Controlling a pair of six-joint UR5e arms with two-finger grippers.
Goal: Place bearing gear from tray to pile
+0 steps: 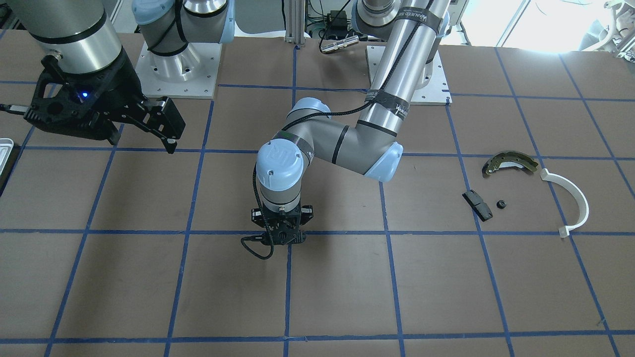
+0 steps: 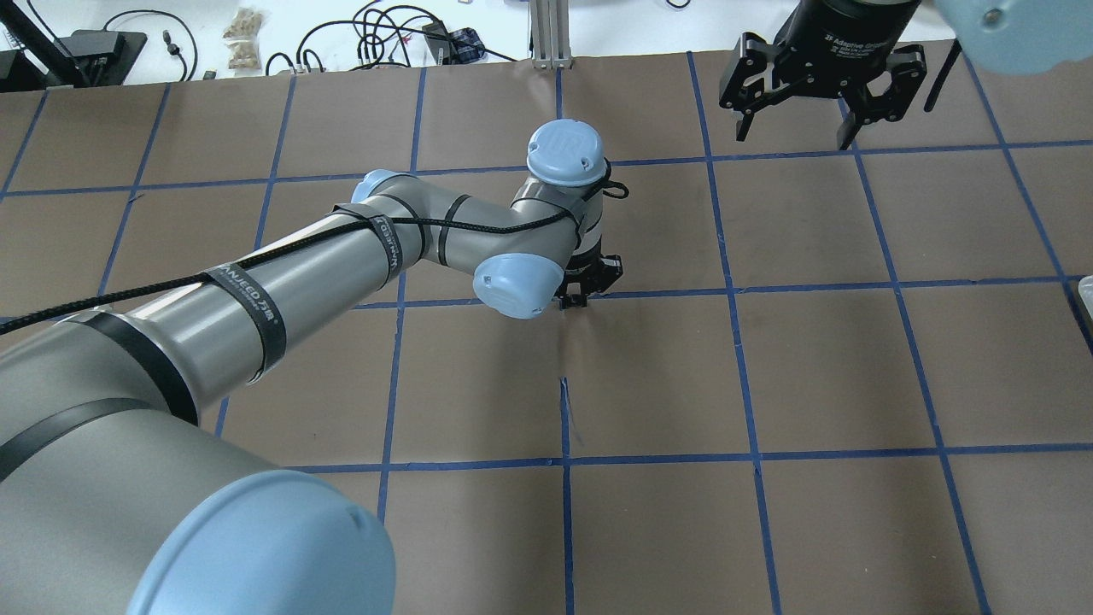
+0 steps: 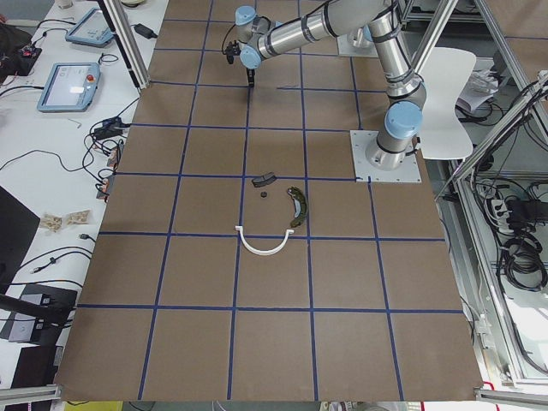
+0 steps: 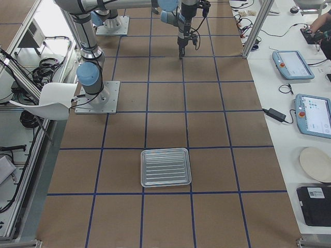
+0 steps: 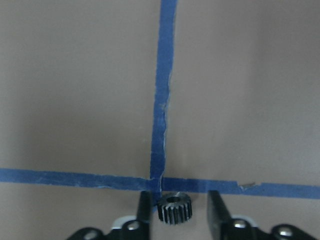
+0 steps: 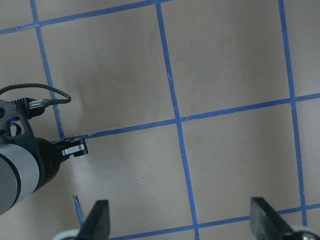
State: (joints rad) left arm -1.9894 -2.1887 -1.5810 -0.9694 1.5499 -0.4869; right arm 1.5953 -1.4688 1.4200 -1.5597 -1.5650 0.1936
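Though bracketed by the left gripper's (image 5: pixel 179 202) spread fingers (image 5: pixel 216 207), not yet pinched: gear (image 5: pixel 175 208), round, on a tape crossing mid-table. Pile (image 1: pixel 477 205) well apart toward the robot's left, bare table (image 1: pixel 337 287) between. Right gripper (image 2: pixel 794 137) spread wide, empty, raised. Tray (image 4: pixel 165 150) farther right. Likely next: close, lift, carry left.

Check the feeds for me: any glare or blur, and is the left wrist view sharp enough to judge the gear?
Exterior front-facing: window glare blows out the top right corner, but the pile reads clearly. Left wrist: the bearing gear is crisp between the fingers, the tape beyond slightly soft. Overhead: evenly lit, but the left arm covers much of the frame.
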